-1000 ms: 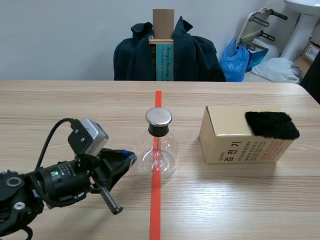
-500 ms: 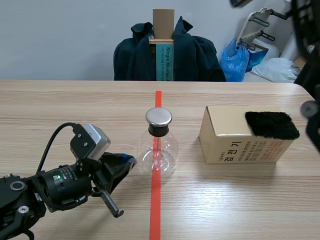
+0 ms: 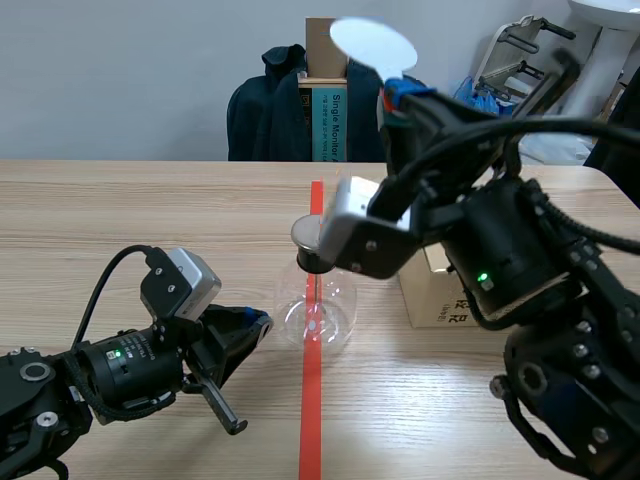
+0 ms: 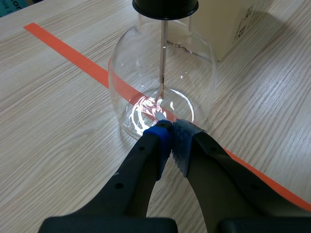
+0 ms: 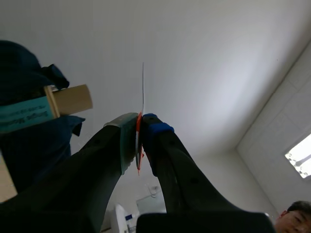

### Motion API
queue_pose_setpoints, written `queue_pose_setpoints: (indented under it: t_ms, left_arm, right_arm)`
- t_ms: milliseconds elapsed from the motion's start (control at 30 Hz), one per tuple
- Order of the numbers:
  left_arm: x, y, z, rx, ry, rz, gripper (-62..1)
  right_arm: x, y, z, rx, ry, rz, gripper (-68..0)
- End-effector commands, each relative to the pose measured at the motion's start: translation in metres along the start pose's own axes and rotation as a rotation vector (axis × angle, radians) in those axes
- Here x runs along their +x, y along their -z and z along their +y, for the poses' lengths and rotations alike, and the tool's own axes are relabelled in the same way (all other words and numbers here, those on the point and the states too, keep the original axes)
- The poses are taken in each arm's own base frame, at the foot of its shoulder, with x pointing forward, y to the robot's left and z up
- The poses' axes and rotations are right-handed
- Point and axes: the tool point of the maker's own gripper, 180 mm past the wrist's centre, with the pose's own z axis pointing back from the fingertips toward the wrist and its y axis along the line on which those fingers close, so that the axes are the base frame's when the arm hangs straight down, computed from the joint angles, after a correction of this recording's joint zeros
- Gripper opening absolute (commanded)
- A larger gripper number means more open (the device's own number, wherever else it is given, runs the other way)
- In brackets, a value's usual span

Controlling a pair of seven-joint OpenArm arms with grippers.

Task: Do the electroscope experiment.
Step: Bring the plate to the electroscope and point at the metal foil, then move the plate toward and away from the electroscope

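The right gripper (image 5: pixel 139 127) has its fingers clamped on a thin white disc (image 3: pixel 372 45), high up. Below it stands the electroscope flask (image 3: pixel 316 305) at mid-table (image 3: pixel 120 210) — metal cap (image 3: pixel 306 236) upward. The left gripper (image 4: pixel 170 133), fingers together, sits at the flask's base.

My right arm (image 3: pixel 500 260), nowhere in the scene view a second ago and only a sliver at its upper right edge half a second ago, now stands raised across its right half, with my right jaws pinched on a thin white disc (image 3: pixel 372 45) held high above the glass flask (image 3: pixel 316 310). It now hides the black fur pad and all but a corner of the cardboard box (image 3: pixel 432 305). My left arm (image 3: pixel 120 365) sits almost where it was a second ago.
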Motion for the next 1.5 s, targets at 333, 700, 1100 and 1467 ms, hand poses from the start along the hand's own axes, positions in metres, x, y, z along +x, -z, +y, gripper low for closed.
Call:
queue_pose_setpoints:
  t_ms: [333, 700, 1100, 1467]
  left_arm:
    - [0.010, 0.001, 0.001, 0.005, -0.001, -0.036, -59.0]
    - [0.010, 0.001, 0.001, 0.005, -0.001, -0.037, -59.1]
    - [0.010, 0.001, 0.001, 0.005, -0.001, -0.037, -59.1]
    - [0.010, 0.001, 0.001, 0.005, -0.001, -0.038, -59.1]
  right_arm:
    - [-0.011, -0.028, 0.063, 0.182, -0.048, 0.017, -66.7]
    - [-0.013, -0.044, 0.087, 0.258, -0.052, 0.013, -66.7]
    - [0.012, -0.045, 0.087, 0.257, -0.036, -0.126, -66.7]
    - [0.032, -0.048, 0.084, 0.238, -0.031, -0.241, -66.7]
